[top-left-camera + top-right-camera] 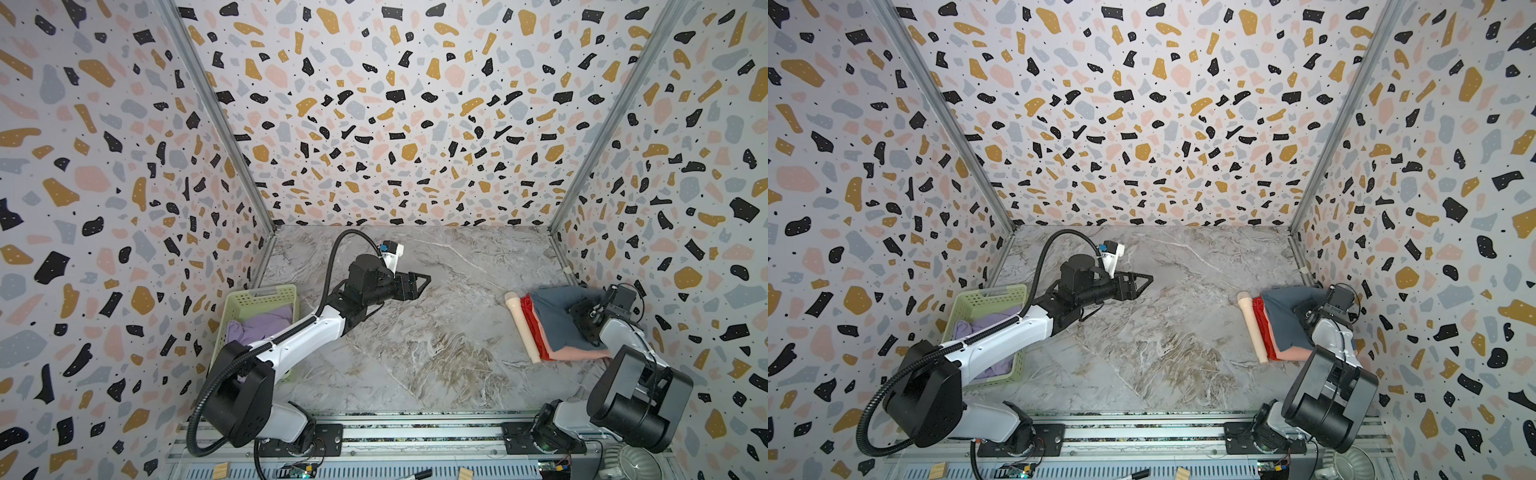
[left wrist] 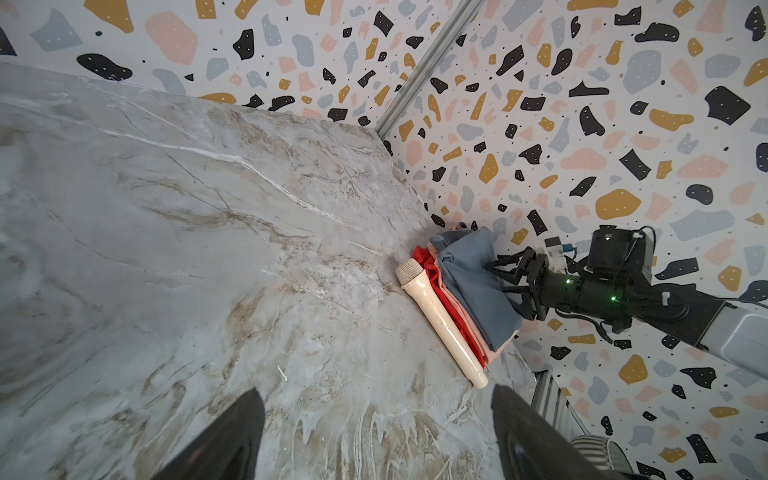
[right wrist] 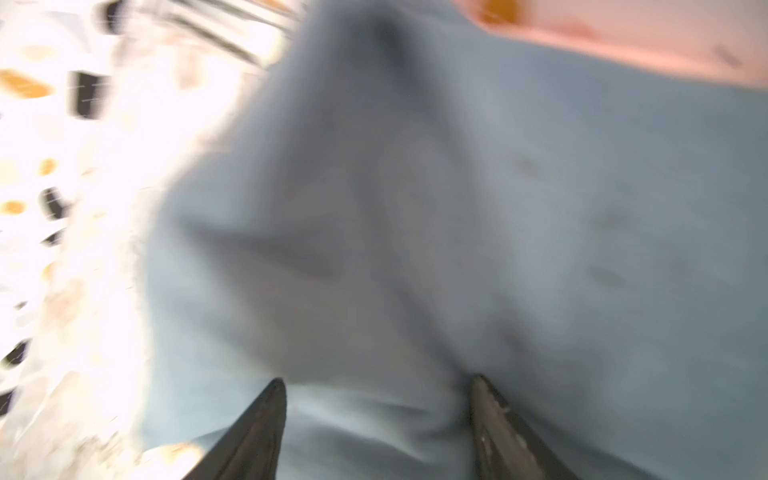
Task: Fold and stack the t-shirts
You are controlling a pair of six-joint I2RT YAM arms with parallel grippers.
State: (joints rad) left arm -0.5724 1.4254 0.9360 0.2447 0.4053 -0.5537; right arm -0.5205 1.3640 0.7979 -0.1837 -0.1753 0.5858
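A stack of t-shirts lies by the right wall: a slate blue-grey t-shirt (image 1: 552,316) (image 2: 469,282) on top, a salmon pink t-shirt (image 1: 577,354) under it, and a red t-shirt (image 1: 532,328) (image 2: 436,282) showing at the stack's left edge. My right gripper (image 3: 376,380) (image 2: 503,276) is open, its tips pressed into the blue-grey cloth, which wrinkles between them. A lilac t-shirt (image 1: 266,324) lies crumpled in the basket. My left gripper (image 1: 426,279) (image 2: 376,390) hangs open and empty over the middle of the marble table.
A pale green lattice basket (image 1: 257,293) stands at the left wall, partly under my left arm. A cream microphone (image 1: 521,328) (image 2: 440,324) lies along the stack's left side. Patterned walls close in on three sides. The arm rail (image 1: 415,432) runs along the front.
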